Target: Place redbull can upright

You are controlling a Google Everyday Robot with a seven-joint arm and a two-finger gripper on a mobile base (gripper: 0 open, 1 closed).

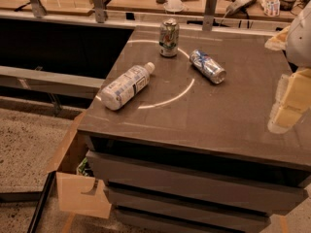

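The redbull can (208,66), slim, silver and blue, lies on its side on the grey counter (204,115), towards the back and right of the middle. One shiny end points to the front right. My gripper (289,102), with pale yellow pads, hangs over the counter's right edge, to the right of the can and nearer the front, well apart from it. It holds nothing that I can see.
A green-and-white can (168,38) stands upright behind and left of the redbull can. A white plastic bottle (127,86) lies on its side at the counter's left. Drawers sit below the counter front. A cardboard box (77,188) stands on the floor at the left.
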